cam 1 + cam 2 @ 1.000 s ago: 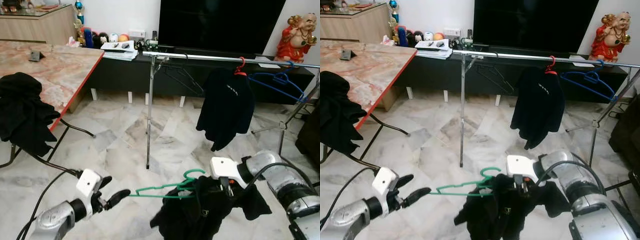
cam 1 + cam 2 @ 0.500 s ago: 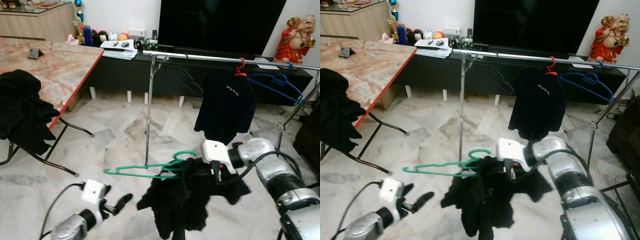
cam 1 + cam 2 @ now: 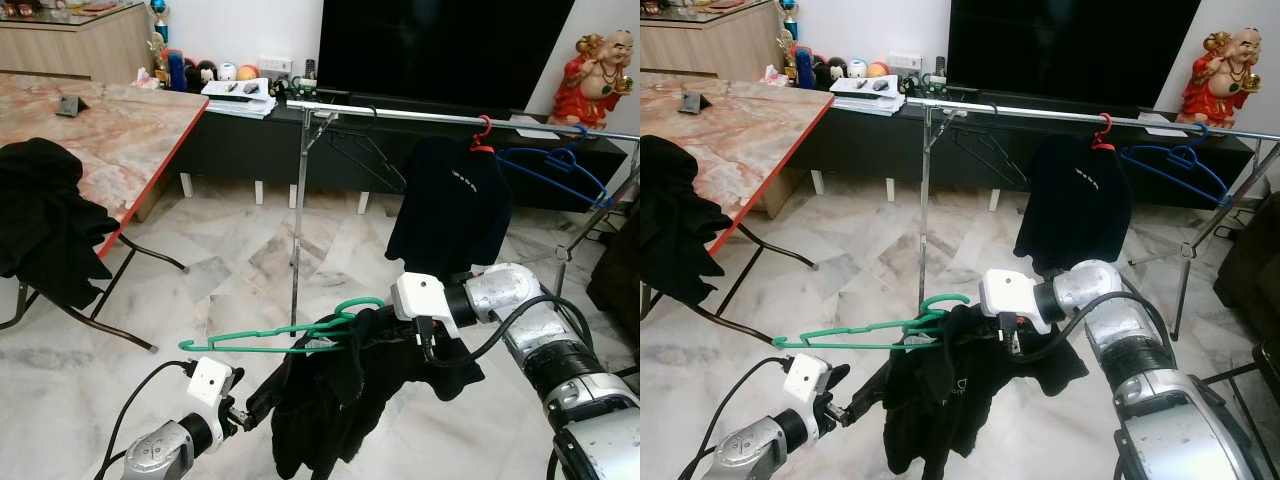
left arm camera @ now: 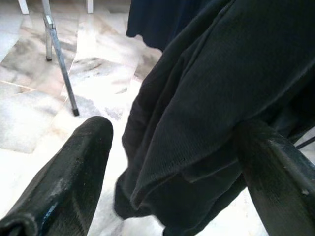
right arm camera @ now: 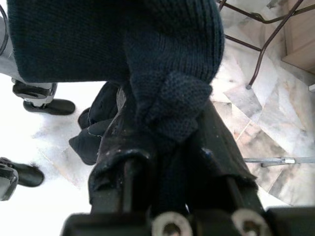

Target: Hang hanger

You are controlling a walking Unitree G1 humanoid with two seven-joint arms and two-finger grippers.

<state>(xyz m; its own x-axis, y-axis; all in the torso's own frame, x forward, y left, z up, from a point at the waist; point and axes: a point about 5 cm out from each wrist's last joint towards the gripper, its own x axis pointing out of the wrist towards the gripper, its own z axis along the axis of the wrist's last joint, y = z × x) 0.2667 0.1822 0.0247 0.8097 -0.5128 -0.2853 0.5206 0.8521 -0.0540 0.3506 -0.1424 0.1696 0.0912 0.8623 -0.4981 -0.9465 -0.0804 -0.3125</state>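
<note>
1. Right gripper (image 3: 425, 338) is clenched on the dark knit garment (image 3: 340, 385) draped over the green hanger (image 3: 275, 340). In the right wrist view both fingers (image 5: 120, 162) pinch a bunched fold of the knit. I cannot tell whether hanger wire is also caught in that pinch.
2. The hanger is carried in the air, low, in front of the robot. Its hook (image 3: 362, 303) sits just beside the right gripper and curls upward. Its long axis runs roughly level, away from that gripper toward the robot's left, ending in a bare green shoulder tip.
3. Left gripper (image 4: 172, 162) is released. Its two black fingers stand apart, with garment folds hanging between and beyond them. It sits low on the left, below the hanger's free end, and grips nothing.
4. The target is the metal clothes rail (image 3: 400, 113), ahead of and above the hanger. It runs left to right, roughly parallel to the hanger's long axis. A black hanger (image 3: 365, 160), a red hanger carrying a black shirt (image 3: 452, 205) and a blue hanger (image 3: 555, 165) already hang there.
5. Judgement: the right arm is nearer and already carries the load. The hook has to go up and forward over a free stretch of rail, likely between the support pole (image 3: 299, 220) and the black shirt.
6. Risk: the drooping garment could slide off the bare left shoulder.
</note>
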